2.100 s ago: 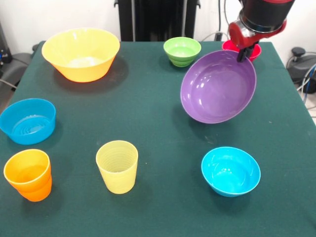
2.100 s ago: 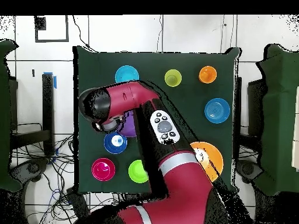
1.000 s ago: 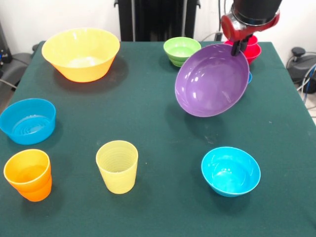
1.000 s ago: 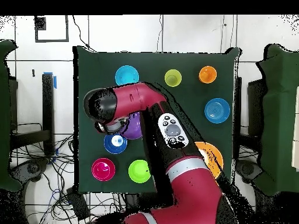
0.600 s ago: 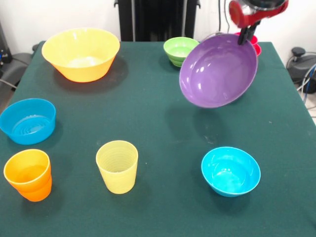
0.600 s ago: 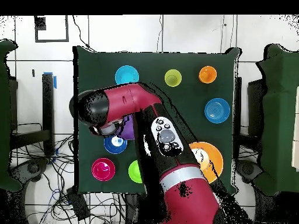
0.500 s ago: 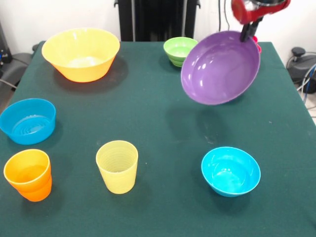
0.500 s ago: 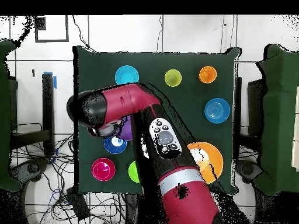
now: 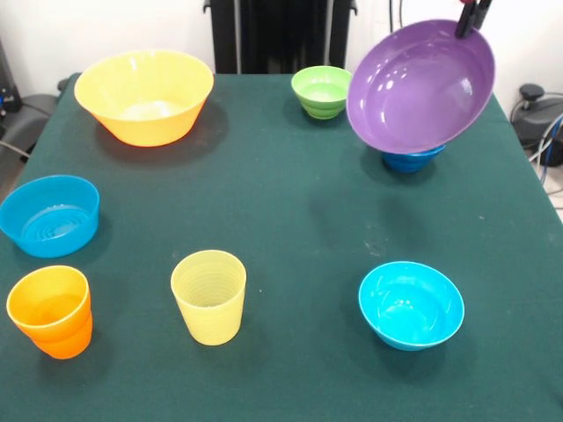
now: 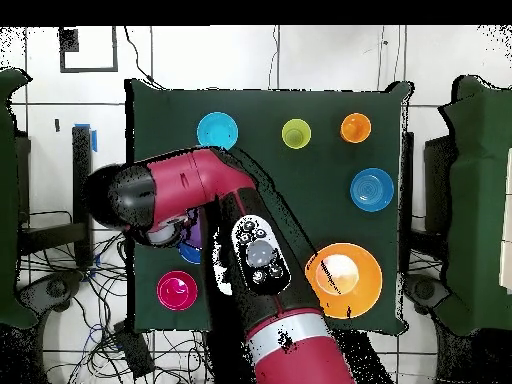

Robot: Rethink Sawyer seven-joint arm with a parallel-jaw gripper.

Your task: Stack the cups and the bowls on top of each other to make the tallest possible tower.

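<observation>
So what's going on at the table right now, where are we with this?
The gripper is pinching the rim of the wide purple plastic bowl and holds it tilted in the air above the dark blue bowl. On the green table stand, each on its own, the large yellow-orange bowl, lime green bowl, cyan bowl, light blue bowl, ribbed yellow cup and orange cup.
</observation>
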